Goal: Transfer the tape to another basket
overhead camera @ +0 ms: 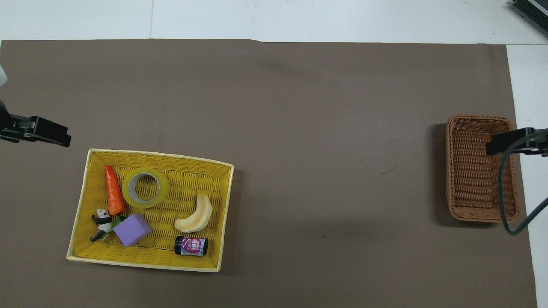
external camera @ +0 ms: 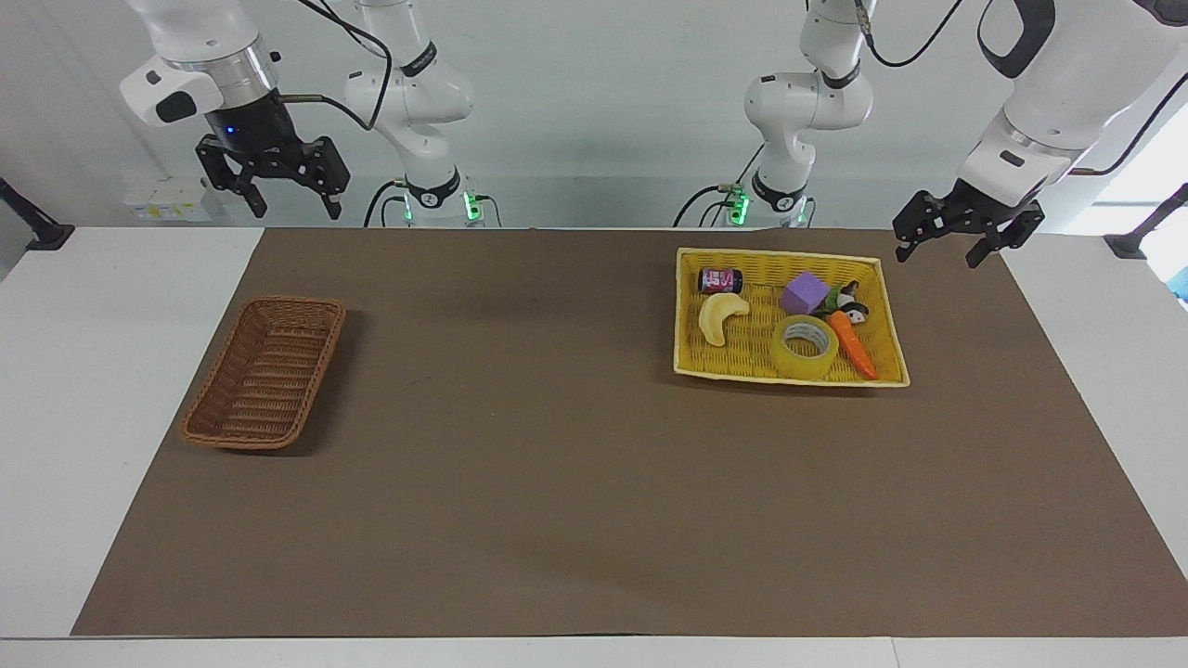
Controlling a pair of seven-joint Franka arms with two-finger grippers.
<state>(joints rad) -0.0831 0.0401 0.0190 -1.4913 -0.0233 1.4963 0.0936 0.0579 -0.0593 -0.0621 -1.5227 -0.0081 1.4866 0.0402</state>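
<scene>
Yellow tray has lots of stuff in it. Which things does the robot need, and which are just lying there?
Needed: tape, brown basket, left gripper, right gripper.

Just lying there: yellow tray, banana, carrot, purple block, panda, small jar.

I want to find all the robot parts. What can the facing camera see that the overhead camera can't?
Only the facing view shows much of the white arms and their bases, with the left gripper and right gripper hanging open in the air. Both views look into the tape and show its grey core. Both show the tape lying in the yellow tray beside the carrot, with the banana toy, purple block, panda and small can, and the brown basket at the right arm's end.
</scene>
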